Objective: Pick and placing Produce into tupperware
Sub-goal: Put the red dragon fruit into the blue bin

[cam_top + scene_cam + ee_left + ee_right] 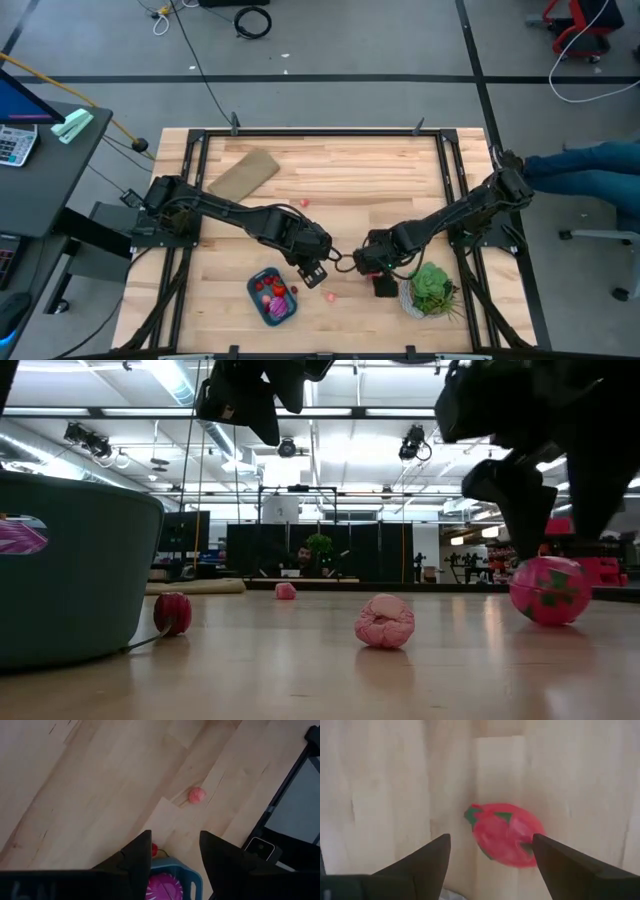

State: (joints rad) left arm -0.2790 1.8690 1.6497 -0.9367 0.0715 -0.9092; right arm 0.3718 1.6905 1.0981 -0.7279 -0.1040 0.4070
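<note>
The teal tupperware [272,298] sits on the table near its near edge and holds a magenta piece [165,887] and red pieces. My left gripper [175,837] hangs open above the tupperware's right rim [192,872], holding nothing. A red cherry [172,612] lies on the table beside the tupperware's wall, and a pale pink piece [385,621] lies farther right. My right gripper [491,840] is open, its fingers on either side of a red-pink fruit with green flecks [506,835] that rests on the table, with no touch showing.
A green plant in a white pot [432,288] stands just right of my right gripper [358,262]. A flat tan piece [243,173] lies at the far left, and a small red piece [305,202] on the middle boards. Black frame rails run along the table's sides.
</note>
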